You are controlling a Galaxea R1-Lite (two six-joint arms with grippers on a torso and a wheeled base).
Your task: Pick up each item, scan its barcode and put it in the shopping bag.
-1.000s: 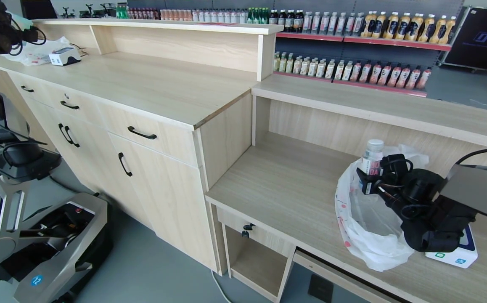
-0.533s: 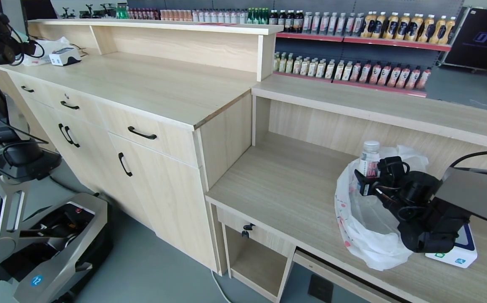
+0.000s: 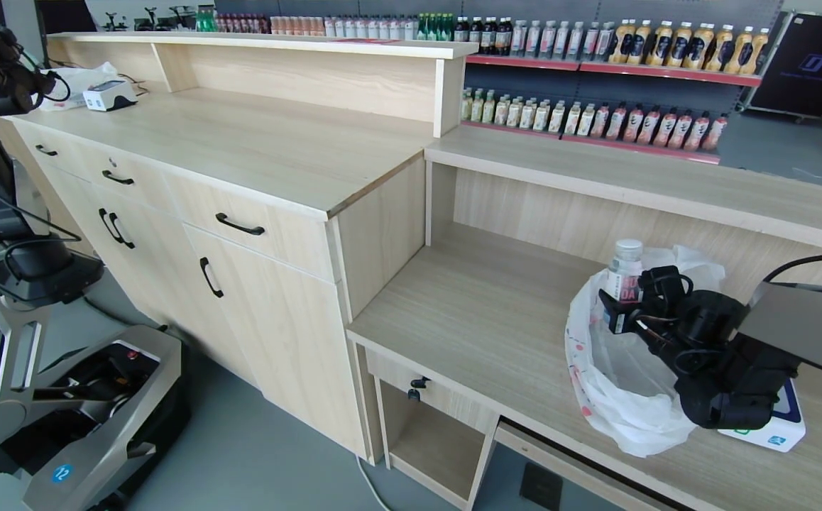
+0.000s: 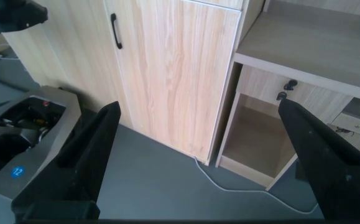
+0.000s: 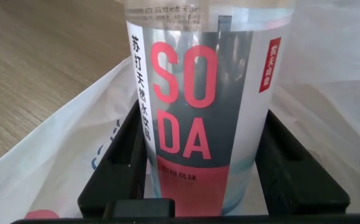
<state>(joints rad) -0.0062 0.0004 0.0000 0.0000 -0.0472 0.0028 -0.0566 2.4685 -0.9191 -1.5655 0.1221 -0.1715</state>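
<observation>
Holding the clear plastic red-labelled soda bottle [image 3: 625,268] upright in the right gripper [image 3: 615,312], jaws clamped on its sides, at the mouth of the thin white plastic shopping bag [image 3: 613,387], ready to drop in. On the left gripper [image 4: 198,155], jaws wide apart, nothing held.

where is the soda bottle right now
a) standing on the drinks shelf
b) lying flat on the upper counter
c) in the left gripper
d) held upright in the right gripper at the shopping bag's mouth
d: the right gripper is shut on the soda bottle, upright at the open top of the shopping bag.
</observation>
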